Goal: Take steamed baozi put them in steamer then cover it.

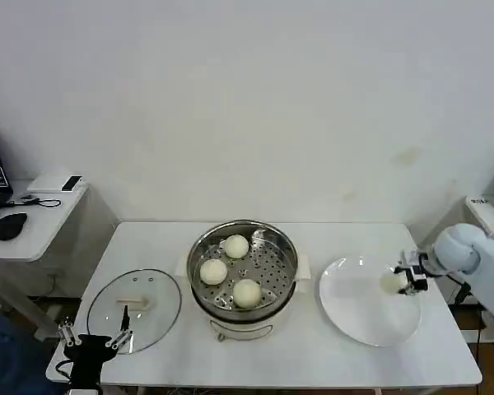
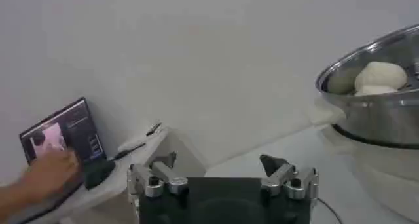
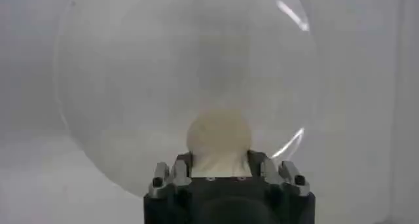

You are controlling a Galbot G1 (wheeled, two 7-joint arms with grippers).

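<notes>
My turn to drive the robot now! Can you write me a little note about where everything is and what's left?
Right gripper: shut on the last bun, over the white plate's right side.
Left gripper: open and holding nothing, at the table's front left edge, by the glass lid.
Steamer pot: middle of the table, uncovered, with three buns on its tray.
Done: three buns are in.
Left: carry the fourth bun to the pot, drop it in the free spot on the right, then put the lid on.
</notes>
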